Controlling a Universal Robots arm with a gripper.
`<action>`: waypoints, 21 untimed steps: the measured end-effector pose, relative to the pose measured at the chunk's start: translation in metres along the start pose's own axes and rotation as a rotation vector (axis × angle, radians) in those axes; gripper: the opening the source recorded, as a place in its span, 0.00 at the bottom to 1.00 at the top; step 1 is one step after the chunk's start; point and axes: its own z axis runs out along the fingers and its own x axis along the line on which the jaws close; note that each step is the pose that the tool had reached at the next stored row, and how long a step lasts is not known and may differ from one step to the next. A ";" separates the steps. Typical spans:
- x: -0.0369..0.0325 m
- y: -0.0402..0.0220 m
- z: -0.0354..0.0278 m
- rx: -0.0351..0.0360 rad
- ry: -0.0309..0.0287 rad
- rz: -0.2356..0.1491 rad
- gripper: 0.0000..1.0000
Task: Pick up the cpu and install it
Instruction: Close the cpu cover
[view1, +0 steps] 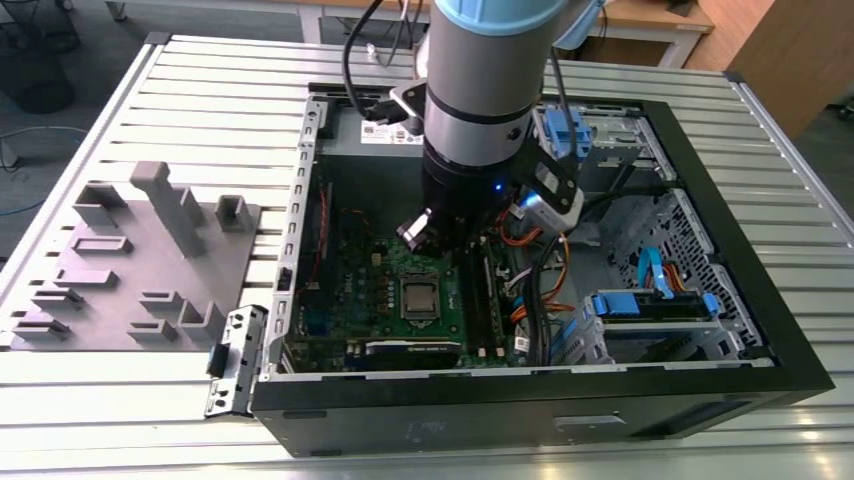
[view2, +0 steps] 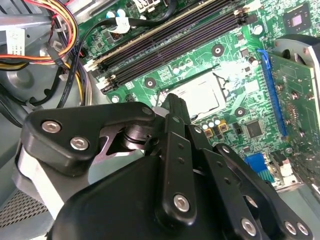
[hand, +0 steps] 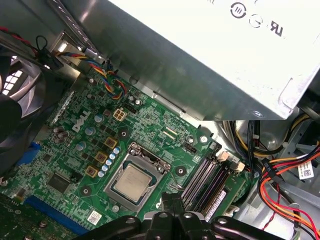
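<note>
Silvery-grey, the cpu (hand: 131, 182) lies flat in its socket frame (hand: 114, 172) on the green board (hand: 75, 150), just beyond the empty end effector (hand: 172, 200), whose fingertips (view2: 174, 102) sit together.

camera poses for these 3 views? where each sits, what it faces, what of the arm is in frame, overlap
Exterior view: off the arm, above, facing down into the open black computer case; grey arm column shows.
First wrist view: on the wrist, facing the green circuit board and small silvery-grey square cpu in its socket; gripper at the edge.
Second wrist view: on the wrist, over the gripper.
All share the cpu.
</note>
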 end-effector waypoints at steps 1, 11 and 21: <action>-0.0001 0.0000 -0.0018 0.0000 -0.0001 0.000 0.11; 0.0019 0.0011 -0.0111 0.0013 -0.0023 0.000 0.11; 0.0250 0.0101 -0.0080 0.0045 -0.0076 0.000 0.11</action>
